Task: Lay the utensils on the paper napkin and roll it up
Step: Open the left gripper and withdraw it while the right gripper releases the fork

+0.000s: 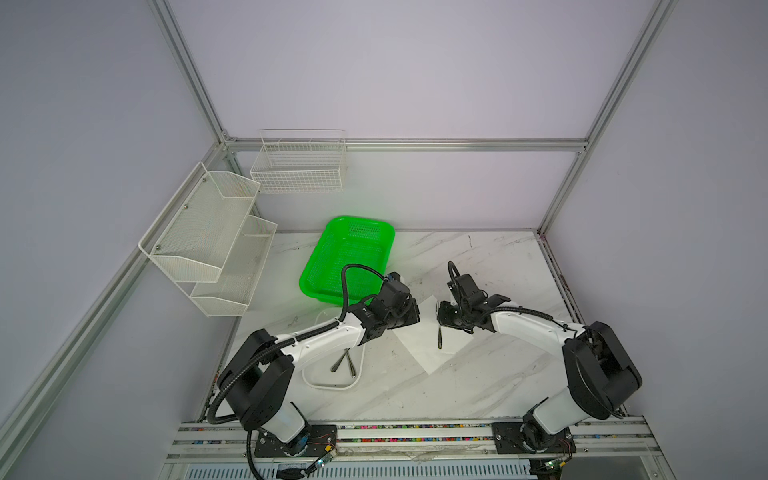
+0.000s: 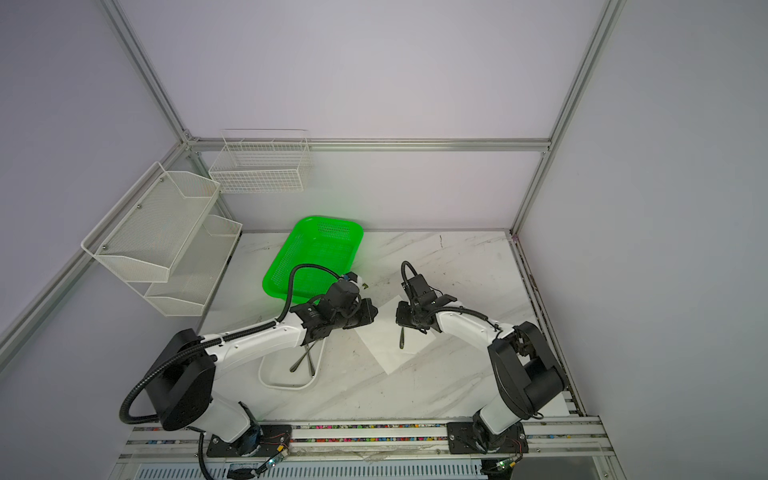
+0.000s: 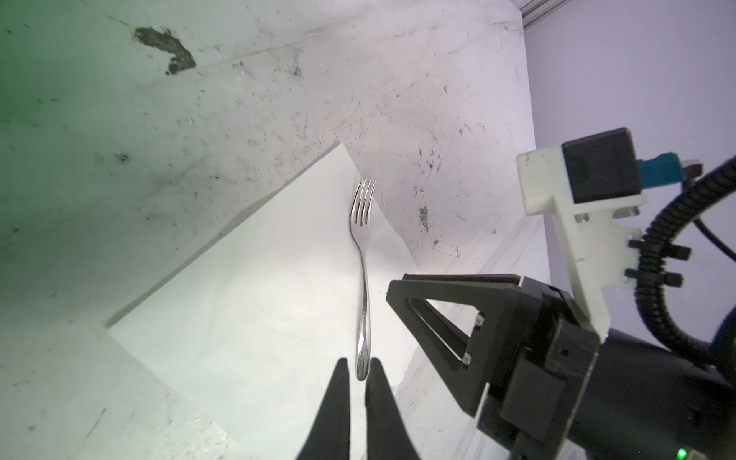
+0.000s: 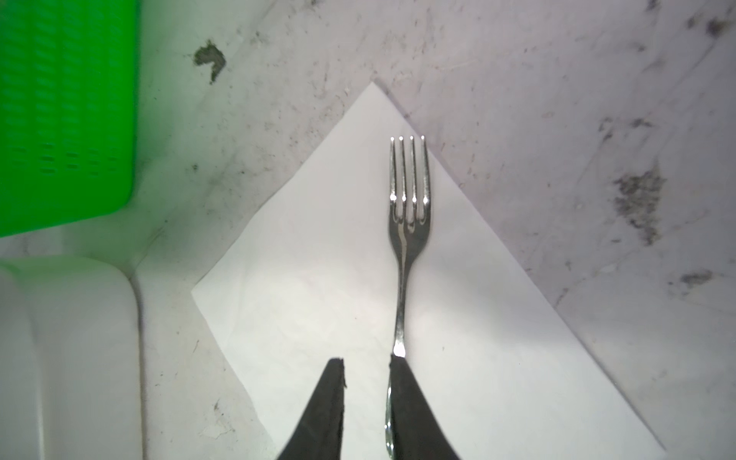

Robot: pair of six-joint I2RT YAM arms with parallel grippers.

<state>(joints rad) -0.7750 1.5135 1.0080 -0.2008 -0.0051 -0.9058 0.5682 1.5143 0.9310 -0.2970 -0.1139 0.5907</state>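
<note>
Jaws parted, the right gripper (image 4: 366, 360) is above the napkin (image 4: 318, 298), clear of the fork, so withdrawing wouldn't drag it askew; the left gripper (image 3: 358, 362) is closed, empty.

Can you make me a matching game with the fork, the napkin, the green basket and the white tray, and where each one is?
Things:
1. fork
2. paper napkin
3. green basket
4. white tray

Places:
A. holds two more utensils
B. spread flat on the table
C. lying on the napkin
D. farthest back on the table

Pairs: 1-C, 2-B, 3-D, 4-A
</note>
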